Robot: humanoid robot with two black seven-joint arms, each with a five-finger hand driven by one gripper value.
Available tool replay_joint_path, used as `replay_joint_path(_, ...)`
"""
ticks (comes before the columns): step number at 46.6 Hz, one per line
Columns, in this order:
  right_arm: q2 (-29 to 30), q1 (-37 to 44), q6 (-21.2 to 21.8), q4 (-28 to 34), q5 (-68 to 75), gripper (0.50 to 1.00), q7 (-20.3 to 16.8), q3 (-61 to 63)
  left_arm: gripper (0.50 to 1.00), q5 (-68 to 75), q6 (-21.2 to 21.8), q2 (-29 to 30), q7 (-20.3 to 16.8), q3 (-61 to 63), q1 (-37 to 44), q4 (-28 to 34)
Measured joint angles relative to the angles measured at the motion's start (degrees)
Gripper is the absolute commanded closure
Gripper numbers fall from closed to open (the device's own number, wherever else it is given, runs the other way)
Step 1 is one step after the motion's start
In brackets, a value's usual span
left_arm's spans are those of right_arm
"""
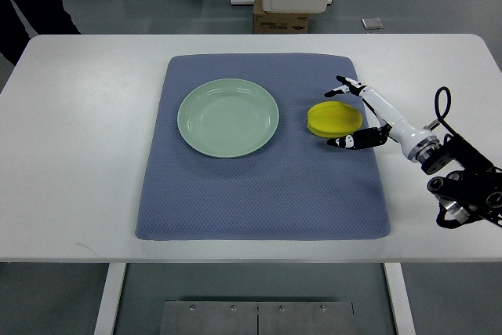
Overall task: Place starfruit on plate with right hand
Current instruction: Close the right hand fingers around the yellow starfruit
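Nearest the camera: the front edge of the white table [70,217], carrying a blue-grey mat [259,194]. The right hand [362,115] enters from the right edge, its dark wrist assembly resting over bare tabletop beyond the mat's right border. Its fingers [357,140] are spread wide around the yellow starfruit [335,118], one above and one below it; a firm grip is not evident. The starfruit lies on the mat, directly at the fingertips. The pale green plate [228,118] sits further left, just beside the fruit, apart from it.
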Motion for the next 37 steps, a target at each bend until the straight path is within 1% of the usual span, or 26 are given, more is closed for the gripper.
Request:
replay_joint_path(5, 0.0, -0.1, -0.1, -0.5, 0.0, 0.500, 0.0, 0.0, 0.500, 0.0, 0.0, 0.0, 0.0, 0.0, 0.0, 0.0)
replay_joint_path(13, 1.1, -0.1, -2.1, -1.4, 0.0, 0.500, 0.0, -0.4, 0.500, 0.0, 0.0, 0.0, 0.0, 0.0, 0.0, 0.0)
replay_joint_path(24, 2.5, 0.0, -3.5, -3.0, 0.0, 0.502, -0.1, -2.7, 0.500, 0.0, 0.0, 0.0, 0.0, 0.0, 0.0, 0.0)
replay_joint_path(31, 2.6, 0.0, -3.8, -3.1, 0.0, 0.519, -0.2, -2.9, 0.500, 0.0, 0.0, 0.0, 0.0, 0.0, 0.0, 0.0)
replay_joint_path(37, 2.5, 0.0, -3.9, -3.2, 0.0, 0.557, -0.3, -2.9, 0.500, 0.0, 0.0, 0.0, 0.0, 0.0, 0.0, 0.0)
